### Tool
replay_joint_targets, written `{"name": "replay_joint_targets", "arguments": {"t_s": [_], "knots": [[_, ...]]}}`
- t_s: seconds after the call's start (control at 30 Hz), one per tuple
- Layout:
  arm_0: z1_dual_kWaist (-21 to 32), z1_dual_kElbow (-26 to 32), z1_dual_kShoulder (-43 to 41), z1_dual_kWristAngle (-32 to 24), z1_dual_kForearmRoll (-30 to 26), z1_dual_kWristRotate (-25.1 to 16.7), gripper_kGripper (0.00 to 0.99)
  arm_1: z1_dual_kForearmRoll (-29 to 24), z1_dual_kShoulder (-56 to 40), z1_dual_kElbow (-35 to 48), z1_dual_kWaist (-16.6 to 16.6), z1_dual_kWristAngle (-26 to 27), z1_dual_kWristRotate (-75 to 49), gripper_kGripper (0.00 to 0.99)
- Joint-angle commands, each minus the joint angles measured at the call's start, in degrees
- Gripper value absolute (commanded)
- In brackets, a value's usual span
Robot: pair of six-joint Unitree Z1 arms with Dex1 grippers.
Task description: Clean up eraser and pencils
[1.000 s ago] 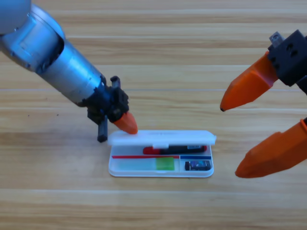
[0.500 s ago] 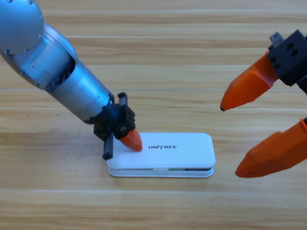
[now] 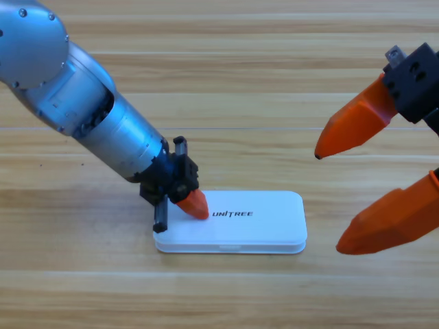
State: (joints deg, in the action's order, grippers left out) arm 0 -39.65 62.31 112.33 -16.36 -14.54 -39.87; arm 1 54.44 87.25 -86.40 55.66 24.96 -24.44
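Pressing on the closed white case [image 3: 233,223], the left claw [image 3: 191,203] rests its orange tip on the lid's left end, beside the printed logo; its jaws are shut. Eraser and pencils are hidden under that lid. At the picture's right edge, the right claw [image 3: 328,199] waits with its 2 jaws wide apart, near the case's right end. Bare wooden table [image 3: 226,82] surrounds the case.

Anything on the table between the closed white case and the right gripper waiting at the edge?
Nothing: in the high view only bare wooden table lies between the white case and the right gripper. The left gripper is on the lid's other end.
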Motion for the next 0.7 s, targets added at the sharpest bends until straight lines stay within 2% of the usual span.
{"name": "replay_joint_targets", "arguments": {"t_s": [0.03,0.07,0.1,0.13,0.17,0.2,0.47,0.7], "knots": [[-1.9,2.9,-1.3,0.8,-9.2,0.2,0.075,-2.0,2.3,1.8,0.9,1.0,0.2,0.931],[-1.7,4.6,-2.2,1.1,-12.3,-0.3,0.374,-2.0,2.3,1.8,0.9,1.0,0.2,0.931],[-1.1,6.2,-3.3,1.2,-15.2,-0.3,0.634,-2.0,2.3,1.8,0.9,1.0,0.1,0.931],[-0.5,7.7,-4.8,1.3,-17.7,-0.4,0.833,-2.0,2.3,1.8,0.9,1.0,0.2,0.931],[0.0,8.8,-6.3,1.4,-19.9,-0.6,0.931,-2.0,2.3,1.8,0.9,1.0,0.1,0.931],[0.4,9.6,-8.4,1.7,-21.6,-0.7,0.982,-2.0,2.3,1.8,0.9,1.0,0.1,0.931],[0.8,13.9,-24.3,2.3,-29.9,0.2,0.99,-2.0,2.3,1.9,1.0,1.0,0.1,0.931],[-3.1,12.0,-34.4,-4.4,-29.4,0.5,0.99,-2.0,2.3,1.9,0.9,0.9,0.1,0.931]]}}
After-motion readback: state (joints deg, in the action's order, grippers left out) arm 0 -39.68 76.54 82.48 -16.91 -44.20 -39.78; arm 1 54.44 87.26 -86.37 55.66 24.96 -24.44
